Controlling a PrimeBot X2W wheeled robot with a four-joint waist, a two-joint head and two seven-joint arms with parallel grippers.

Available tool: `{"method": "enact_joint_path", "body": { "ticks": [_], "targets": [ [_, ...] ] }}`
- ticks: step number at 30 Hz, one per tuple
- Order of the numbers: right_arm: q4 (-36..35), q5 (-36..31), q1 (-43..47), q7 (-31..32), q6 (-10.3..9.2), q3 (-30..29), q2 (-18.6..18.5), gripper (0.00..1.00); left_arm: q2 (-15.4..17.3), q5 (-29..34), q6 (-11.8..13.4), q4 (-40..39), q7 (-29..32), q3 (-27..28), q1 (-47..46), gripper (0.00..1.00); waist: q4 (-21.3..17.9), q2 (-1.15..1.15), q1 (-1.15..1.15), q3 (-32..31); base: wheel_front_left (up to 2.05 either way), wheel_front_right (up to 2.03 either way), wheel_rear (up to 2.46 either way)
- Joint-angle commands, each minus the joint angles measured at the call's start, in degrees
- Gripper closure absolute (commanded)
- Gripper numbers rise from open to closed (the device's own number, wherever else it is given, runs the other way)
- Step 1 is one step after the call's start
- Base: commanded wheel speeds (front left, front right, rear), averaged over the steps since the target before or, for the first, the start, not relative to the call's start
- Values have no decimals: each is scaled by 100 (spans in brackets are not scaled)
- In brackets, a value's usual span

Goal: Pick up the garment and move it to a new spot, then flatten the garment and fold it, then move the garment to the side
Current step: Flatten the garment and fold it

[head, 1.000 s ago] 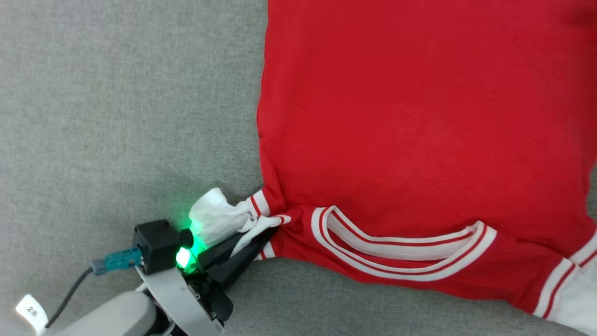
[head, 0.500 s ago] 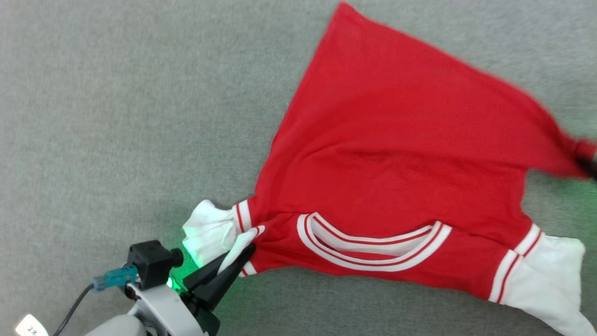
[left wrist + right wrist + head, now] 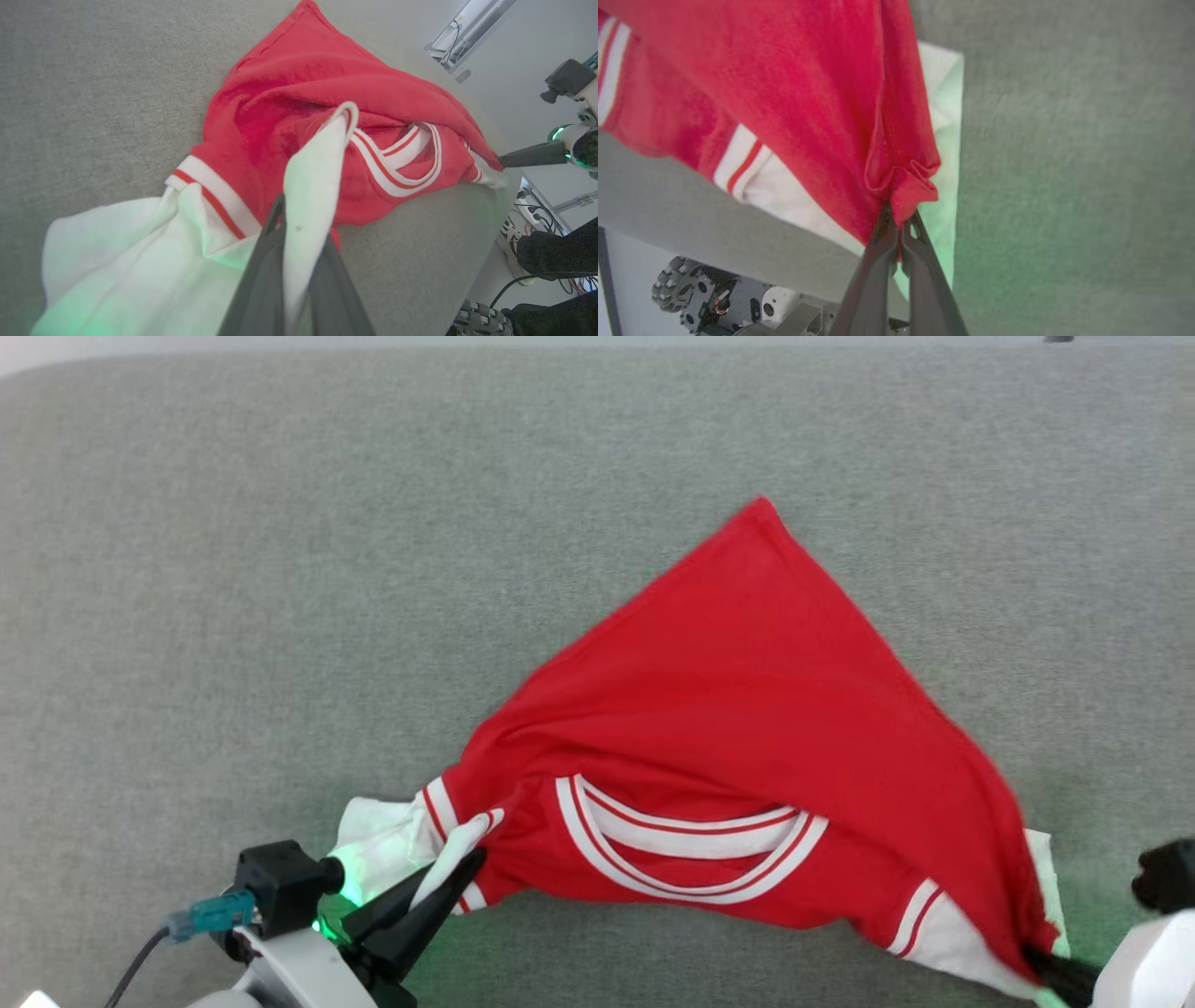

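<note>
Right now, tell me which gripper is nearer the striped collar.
Left. The left gripper pinches the white sleeve beside the collar; the right gripper holds the garment's red corner farther off.

Counts:
- 1 garment (image 3: 747, 709) on 1 grey tabletop (image 3: 280, 569).
- The garment has 2 white sleeves, near left (image 3: 383, 835) and near right (image 3: 943, 933), and 1 striped collar (image 3: 686, 845).
- 2 grippers with 2 fingers each: left gripper (image 3: 464, 866) at near left, right gripper (image 3: 1038, 963) at near right.
- Past the tabletop edge there is 1 shoe (image 3: 511, 238), probably a person's. The view there is too poor to tell more.
</note>
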Motion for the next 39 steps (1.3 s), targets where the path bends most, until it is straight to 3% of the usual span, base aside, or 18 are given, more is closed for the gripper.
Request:
{"method": "enact_joint_path", "body": {
  "ticks": [1,11,13,14,18,24,29,33,39],
  "targets": [
    [-42,21,107,-68,-6,13,71,100,12,19,16,11,7,31,64,100,-80,0,0,-62,0,0,0],
    [209,-24,607,-508,-5,441,278,98,-44,35,16,0,7,81,152,100,-126,0,0,-80,0,0,0],
    [203,-33,533,-685,-6,377,311,39,-37,49,16,11,7,65,150,100,-122,0,0,-73,0,0,0],
    [180,-34,511,-733,-5,356,306,0,-39,51,16,14,7,63,142,100,-118,0,0,-70,0,0,0],
    [-100,30,484,-823,-5,184,298,0,-78,44,16,17,7,68,126,100,-93,0,0,-73,0,0,0],
    [-1082,370,300,-441,-5,-233,194,0,-188,58,16,7,7,59,121,100,-7,0,0,-89,0,0,0],
    [-1610,455,-636,-108,-5,-469,-92,0,-281,125,16,-21,7,26,14,100,130,0,0,-22,0,0,0],
    [-1137,54,-1955,-347,-5,-88,-360,0,-321,166,16,-58,7,-18,-133,100,267,0,0,143,0,0,0],
    [403,-409,-3597,-622,-4,808,-310,0,-424,210,16,-56,7,-214,-470,100,577,0,0,409,0,0,0]
  ]
}}
